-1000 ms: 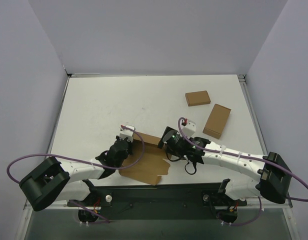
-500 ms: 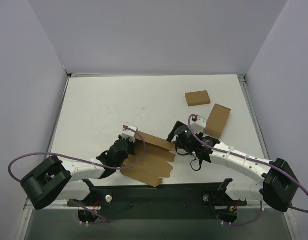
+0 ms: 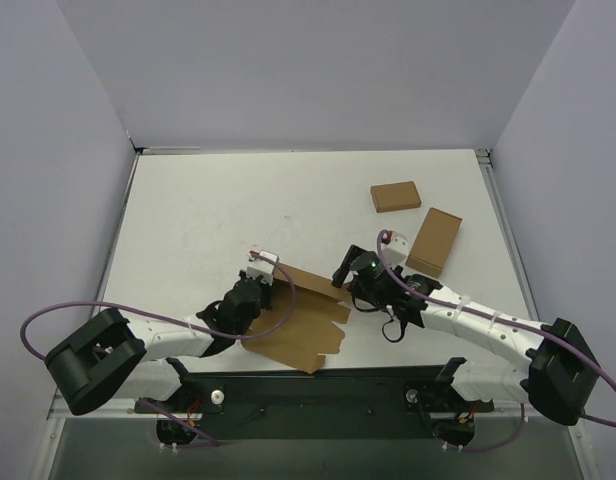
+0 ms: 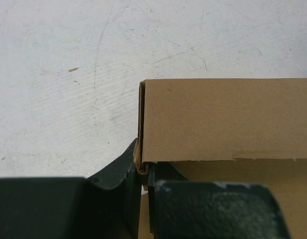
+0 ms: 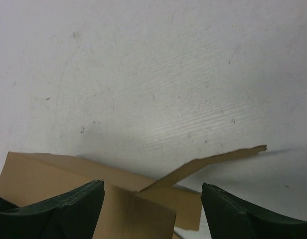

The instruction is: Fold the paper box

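The paper box (image 3: 306, 322) is a brown die-cut cardboard sheet lying near the table's front, with its far wall folded up. My left gripper (image 3: 259, 291) is shut on the left corner of that raised wall. In the left wrist view the wall (image 4: 228, 117) stands just past the gripper (image 4: 143, 172), its edge pinched between the jaws. My right gripper (image 3: 346, 273) is open at the sheet's far right end, holding nothing. In the right wrist view the gripper (image 5: 152, 199) has the cardboard (image 5: 118, 206) between its spread fingers, with a thin flap (image 5: 213, 162) sticking up to the right.
Two smaller ready-made brown boxes lie at the far right, one (image 3: 395, 196) flat, the other (image 3: 434, 241) just beyond my right wrist. Grey walls enclose the white table (image 3: 238, 210) on three sides.
My right gripper has moved right and away, still at the sheet's far right end. The far wall now stands out longer. My left gripper has shifted slightly right, still gripping.
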Controlling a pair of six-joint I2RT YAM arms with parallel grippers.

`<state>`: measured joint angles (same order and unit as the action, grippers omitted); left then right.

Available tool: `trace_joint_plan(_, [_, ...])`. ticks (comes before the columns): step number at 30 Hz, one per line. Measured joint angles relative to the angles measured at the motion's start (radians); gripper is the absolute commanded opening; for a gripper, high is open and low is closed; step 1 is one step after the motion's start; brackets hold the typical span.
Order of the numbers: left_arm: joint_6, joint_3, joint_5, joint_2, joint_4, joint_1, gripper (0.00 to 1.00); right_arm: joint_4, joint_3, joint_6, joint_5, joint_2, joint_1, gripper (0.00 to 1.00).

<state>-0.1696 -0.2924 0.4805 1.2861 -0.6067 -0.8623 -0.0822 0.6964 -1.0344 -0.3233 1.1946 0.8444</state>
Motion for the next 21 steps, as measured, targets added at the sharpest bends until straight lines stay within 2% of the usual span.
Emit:
trace_joint_plan(6, [-0.008, -0.021, 0.041, 0.006, 0.030, -0.001, 0.00, -0.157, 0.029, -0.122, -0.036, -0.066, 0.146, 0.74])
trace_joint_plan(11, [-0.011, -0.024, 0.047, 0.012, 0.036, -0.001, 0.00, -0.257, 0.159, -0.148, -0.121, -0.049, 0.247, 0.74])
trace_joint_plan(16, [-0.011, -0.024, 0.050, 0.012, 0.037, -0.001, 0.00, -0.289, 0.256, -0.134, -0.183, 0.025, 0.255, 0.75])
trace_joint_plan(21, [-0.011, -0.024, 0.053, 0.012, 0.037, -0.001, 0.00, -0.288, 0.261, -0.095, -0.194, 0.070, 0.216, 0.74])
